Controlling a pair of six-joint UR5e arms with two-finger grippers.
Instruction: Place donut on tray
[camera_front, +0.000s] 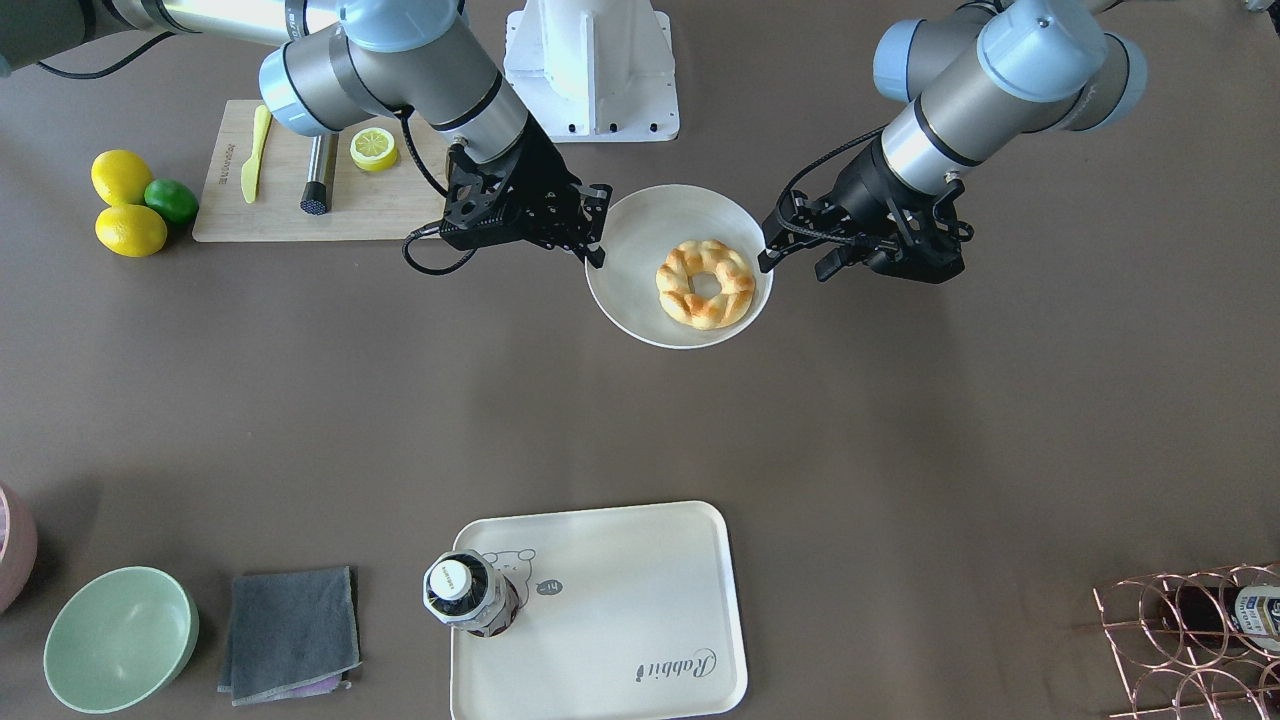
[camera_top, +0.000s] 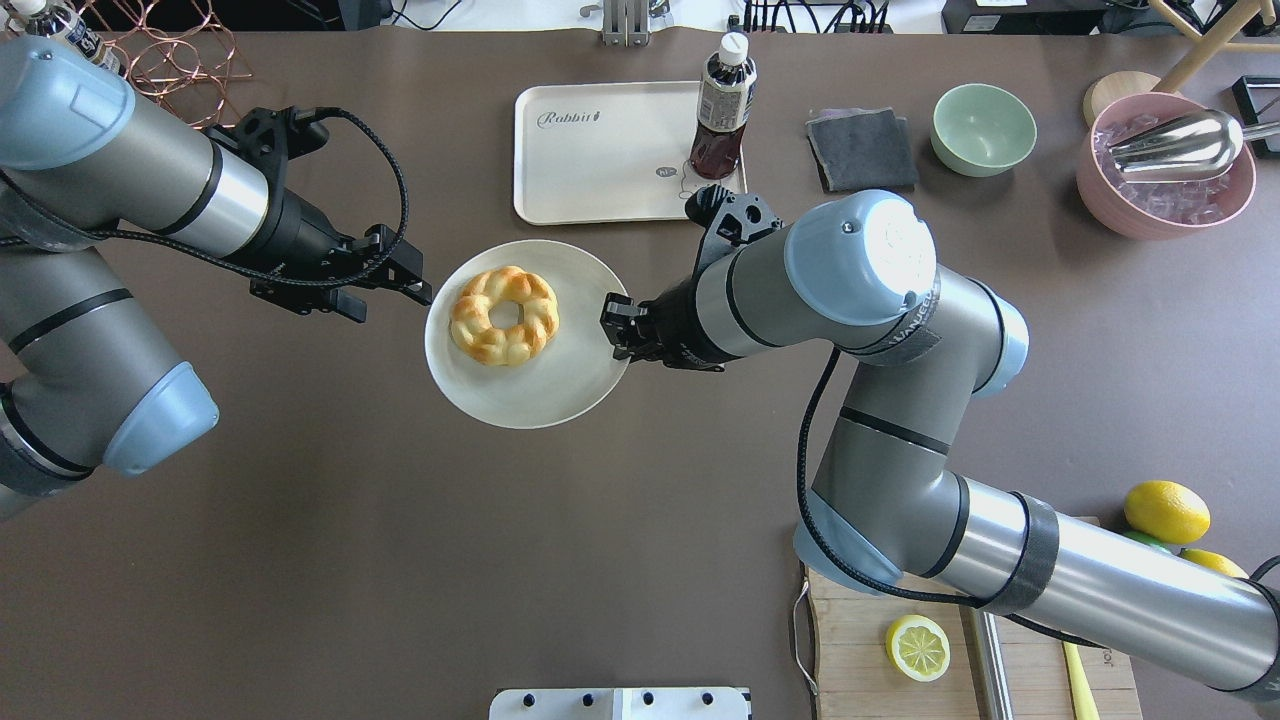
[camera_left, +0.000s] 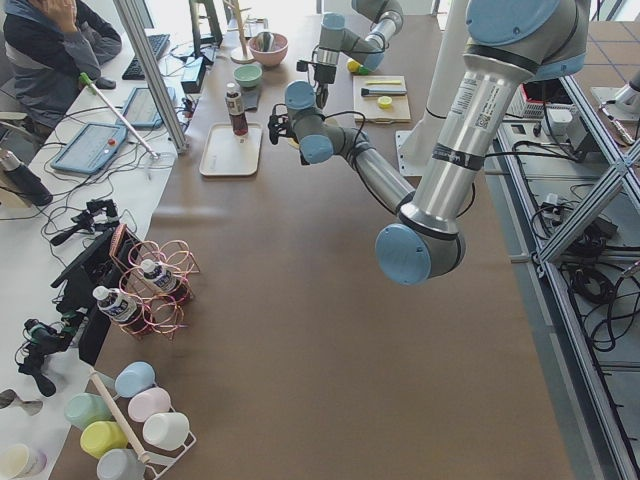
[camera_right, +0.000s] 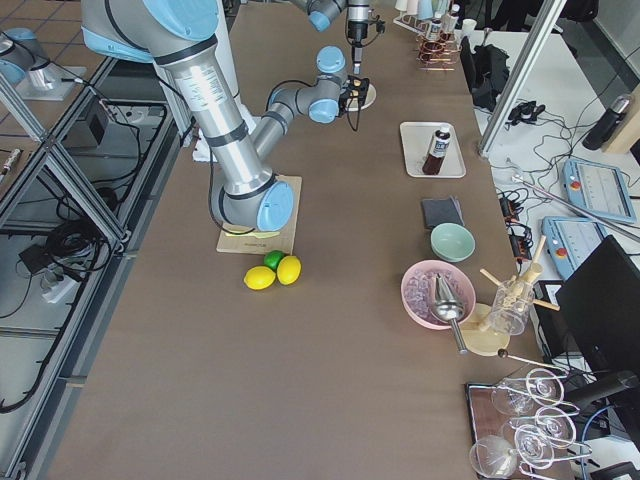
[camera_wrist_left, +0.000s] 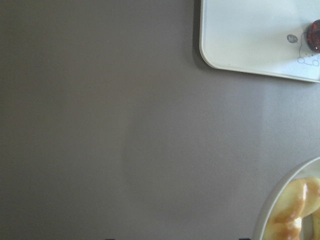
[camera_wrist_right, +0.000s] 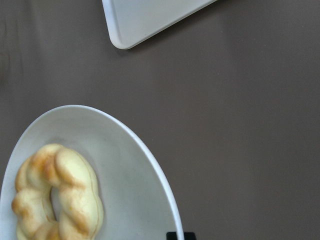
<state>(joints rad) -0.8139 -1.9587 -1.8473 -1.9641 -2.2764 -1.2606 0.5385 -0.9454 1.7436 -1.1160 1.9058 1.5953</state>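
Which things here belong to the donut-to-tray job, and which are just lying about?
Job: donut, plate under it, tray, left claw, right claw.
Lying about: bottle on the tray, grey cloth, green bowl, cutting board, lemon half, whole lemons, lime.

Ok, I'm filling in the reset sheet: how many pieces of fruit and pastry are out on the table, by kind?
Whole lemons: 2
Lime: 1
Lemon half: 1
Donut, on the plate: 1
Total: 5
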